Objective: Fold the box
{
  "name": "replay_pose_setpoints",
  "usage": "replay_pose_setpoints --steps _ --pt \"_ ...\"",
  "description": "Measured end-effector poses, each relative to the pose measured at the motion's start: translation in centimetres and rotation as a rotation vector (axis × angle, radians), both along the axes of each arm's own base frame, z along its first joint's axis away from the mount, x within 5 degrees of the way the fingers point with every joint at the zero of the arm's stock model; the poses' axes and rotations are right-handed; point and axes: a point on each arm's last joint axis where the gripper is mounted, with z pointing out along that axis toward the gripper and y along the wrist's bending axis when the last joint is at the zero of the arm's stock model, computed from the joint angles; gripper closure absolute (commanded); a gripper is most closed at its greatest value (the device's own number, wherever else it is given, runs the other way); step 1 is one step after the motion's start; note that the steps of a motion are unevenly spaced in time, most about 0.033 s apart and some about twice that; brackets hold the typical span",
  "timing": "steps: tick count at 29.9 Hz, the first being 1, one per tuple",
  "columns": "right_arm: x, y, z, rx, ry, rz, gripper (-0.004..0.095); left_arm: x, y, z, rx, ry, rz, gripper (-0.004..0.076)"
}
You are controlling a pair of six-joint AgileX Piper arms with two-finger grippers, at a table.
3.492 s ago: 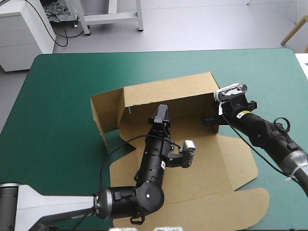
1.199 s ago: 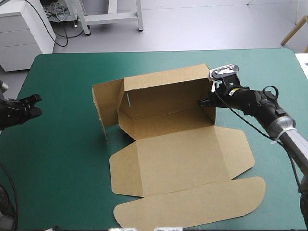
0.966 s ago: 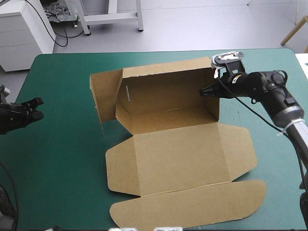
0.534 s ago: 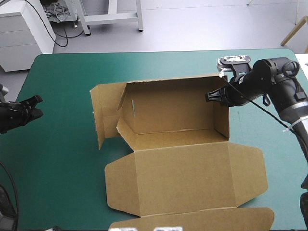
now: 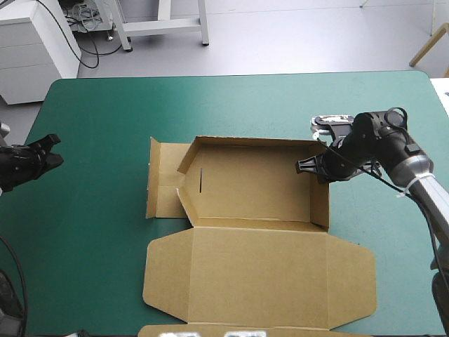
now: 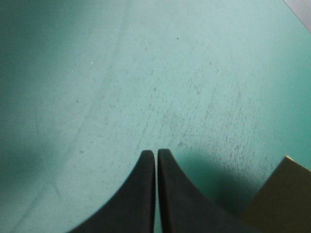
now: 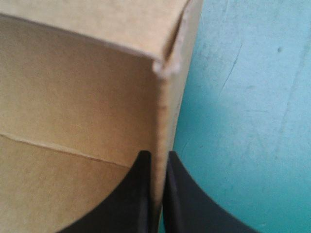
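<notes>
We find the box [image 5: 252, 203] on the table [image 5: 91, 253], right of centre, standing as an open tray. Its far and right walls are raised. Its lid [image 5: 259, 277] lies flat toward the near edge, and a side flap [image 5: 163, 179] spreads toward the left edge. The right gripper [image 5: 306, 166] is clamped on the right wall [image 5: 320, 200] close to the tray's far right corner, with one finger inside and one outside. The left gripper [image 5: 49, 149] hangs at the table's left edge, well apart from the box. Its fingers are pressed together on nothing, over the bare teal-green cover [image 6: 146, 73].
</notes>
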Motion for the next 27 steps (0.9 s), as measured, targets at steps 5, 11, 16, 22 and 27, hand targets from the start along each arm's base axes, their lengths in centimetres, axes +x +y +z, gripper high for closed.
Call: replay_pose_setpoints --steps 5,11,16,22,27 --pt "2.2 0.4 -1.9 0.005 -0.044 -0.01 0.0925 0.0 0.0 0.0 -0.005 -0.002 0.001 0.0729" --pt "4.3 0.8 -3.6 -0.006 -0.041 0.004 0.0819 0.0 0.0 0.0 -0.007 -0.002 0.001 0.0734" --pt "5.0 1.0 -3.3 -0.012 -0.035 0.022 0.0418 0.0 0.0 0.0 -0.008 -0.002 0.002 0.0734" --pt "5.4 1.2 -1.1 -0.008 -0.053 0.038 0.0045 0.0 0.0 0.0 -0.007 -0.002 0.001 0.0734" --pt "5.4 1.3 2.4 -0.002 -0.072 0.053 0.0047 0.0 -0.1 0.0 -0.01 -0.001 -0.001 0.0734"
